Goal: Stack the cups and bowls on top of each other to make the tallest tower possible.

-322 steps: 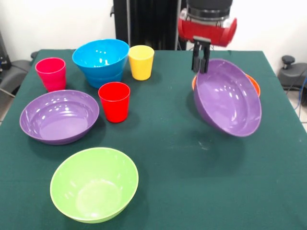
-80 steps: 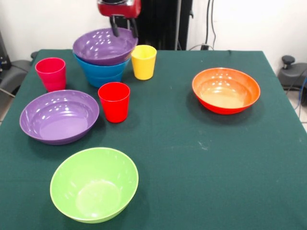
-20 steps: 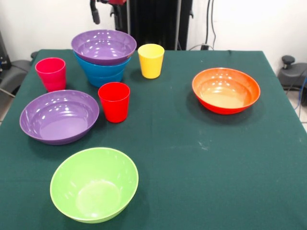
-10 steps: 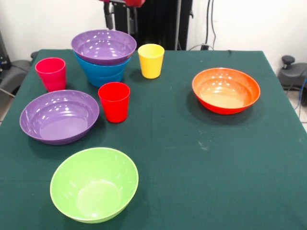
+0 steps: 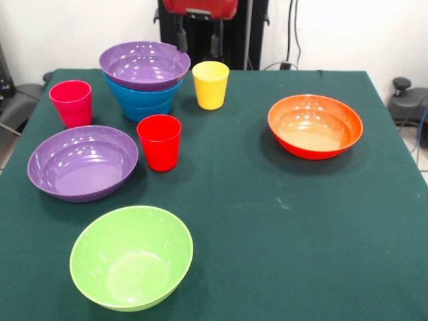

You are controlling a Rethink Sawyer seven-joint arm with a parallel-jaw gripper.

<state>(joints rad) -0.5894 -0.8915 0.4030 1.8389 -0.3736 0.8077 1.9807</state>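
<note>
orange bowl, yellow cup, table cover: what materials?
Orange bowl: likely glossy moulded plastic, with bright glints inside. Yellow cup: probably the same smooth plastic, though its sheen is softer. Table cover: looks like matte dark green cloth, no reflections, faint scuffs.

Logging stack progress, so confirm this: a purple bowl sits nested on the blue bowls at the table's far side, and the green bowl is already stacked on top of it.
Not quite. In the front view the purple bowl does sit on the blue bowls, but nothing rests on it. The green bowl stands alone on the table, at its near edge.
</note>
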